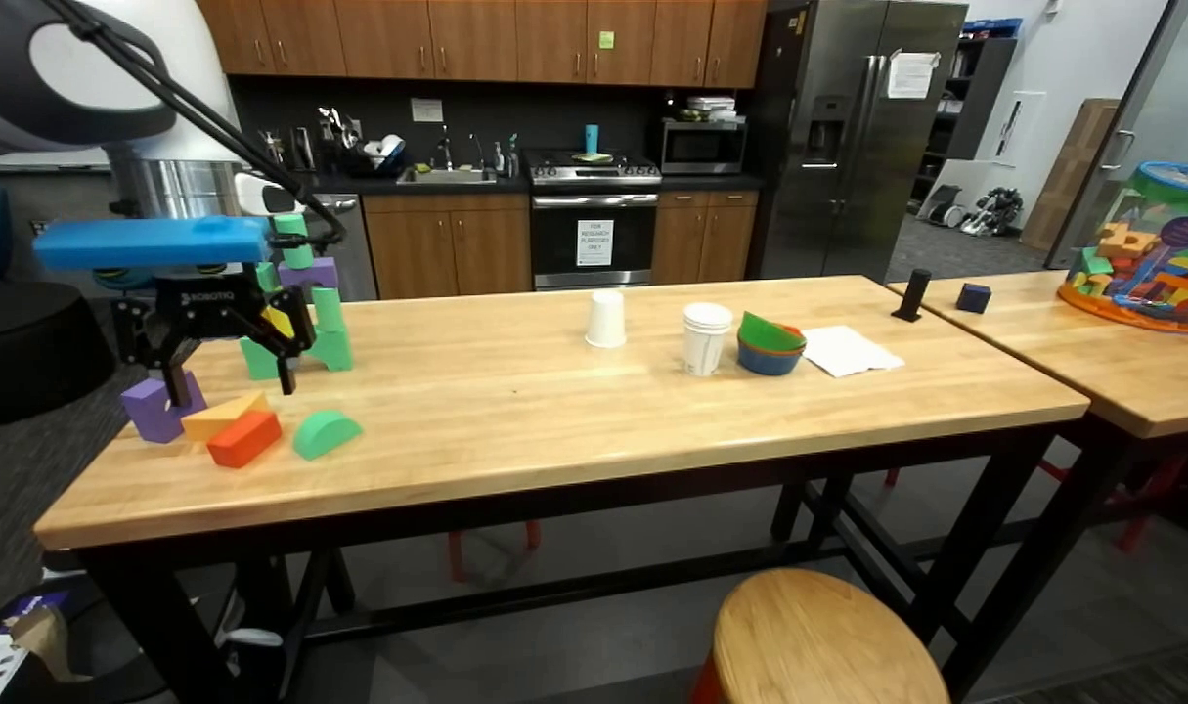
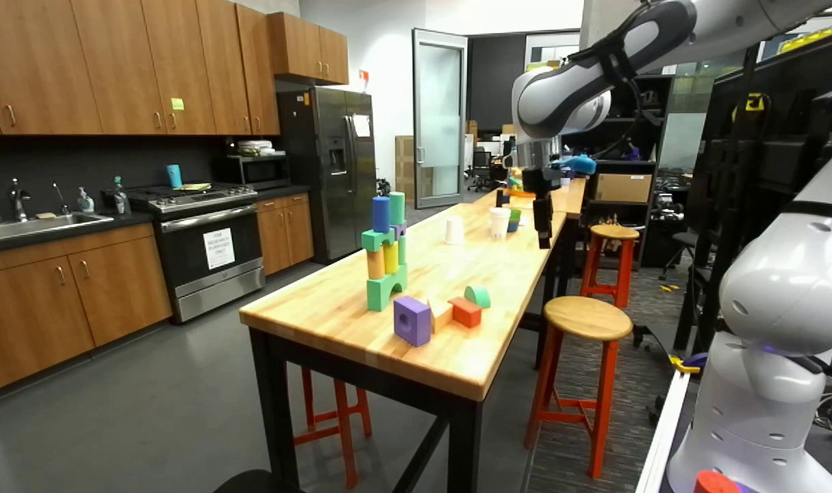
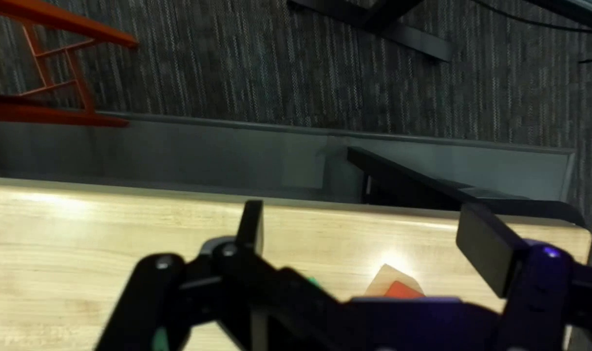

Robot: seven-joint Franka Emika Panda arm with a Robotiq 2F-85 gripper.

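Two black robot fingers (image 1: 286, 379) stand spread wide at the left of the frame in an exterior view, pointing down, with nothing between them. They hang in the air over a pale wooden surface (image 1: 515, 420). Nearest to them, lower left, is a small group of toy blocks: a red rectangular block (image 1: 244, 438), a light-orange triangular wedge (image 1: 224, 418), a purple square block with a round hole (image 1: 151, 411), and a green half-round block (image 1: 326, 433). Red, wedge and purple sit so closely that whether they touch is hard to tell; the half-round lies a little apart. All look light and stiff, probably foam or painted wood, unlikely to slip or break. The red block would be best held across its narrow sides, though its neighbours leave little room; the half-round by its flat faces, since its curved edge could roll out of a pinch.

Just beyond, near the middle of the frame in an exterior view, rises a narrow tower of green, yellow, orange, blue and purple blocks (image 2: 390, 257); it looks easily toppled by a nudge. Farther along the surface stand an upturned white paper cup (image 1: 606, 321), a stack of white paper cups (image 1: 704, 347), and nested green, orange and blue bowls (image 1: 770, 360).
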